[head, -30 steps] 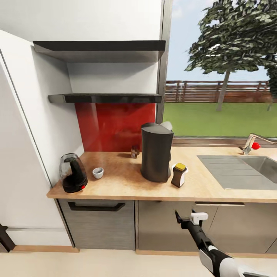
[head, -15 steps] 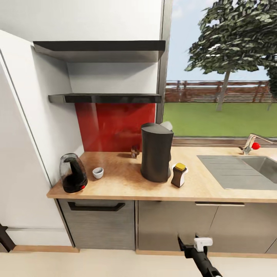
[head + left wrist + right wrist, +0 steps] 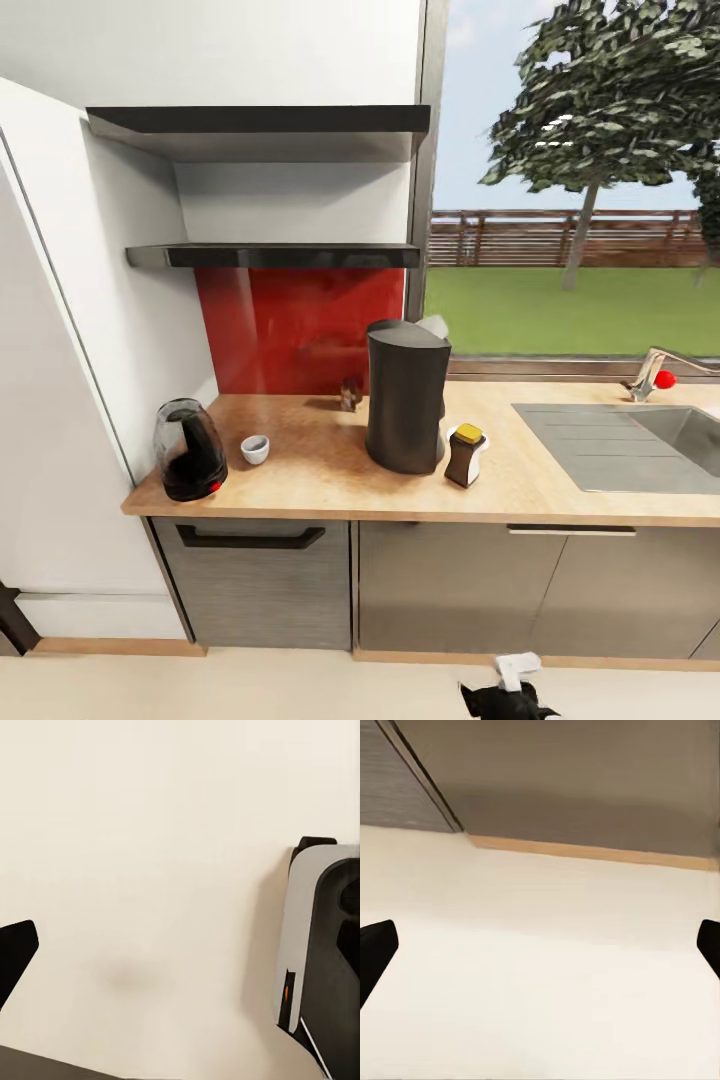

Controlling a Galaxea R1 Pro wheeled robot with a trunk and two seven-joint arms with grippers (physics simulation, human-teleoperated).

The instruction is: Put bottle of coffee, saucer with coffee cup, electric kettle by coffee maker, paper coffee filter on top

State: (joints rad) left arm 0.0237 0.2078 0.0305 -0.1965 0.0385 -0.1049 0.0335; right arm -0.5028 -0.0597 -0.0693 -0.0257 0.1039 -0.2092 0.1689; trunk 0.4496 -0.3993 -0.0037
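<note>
The coffee maker point(image 3: 406, 397) is sitting upright on the wooden countertop point(image 3: 310, 478), just in front of the red backsplash point(image 3: 298, 328), with what looks like a paper coffee filter point(image 3: 434, 326) peeking out behind its top edge. The bottle of coffee point(image 3: 465, 455) with the yellow lid is standing right beside it on the sink point(image 3: 640, 440) side, and something white is showing under and behind it, maybe the saucer, hard to tell. Over on the other side, the electric kettle point(image 3: 190, 450) is sitting near the counter's end by the white wall, and the small coffee cup point(image 3: 255, 449) is resting on the bare wood between the kettle and the coffee maker, well apart from the bottle. A tiny dark object point(image 3: 350, 393) is standing by the backsplash, too small to identify. The right gripper point(image 3: 506, 690) is poking in at the bottom of the head view, and in the right wrist view its fingertips point(image 3: 376, 952) are spread wide over the floor point(image 3: 540, 967), holding nothing. For the left gripper, both fingertips are showing, spread wide.
</note>
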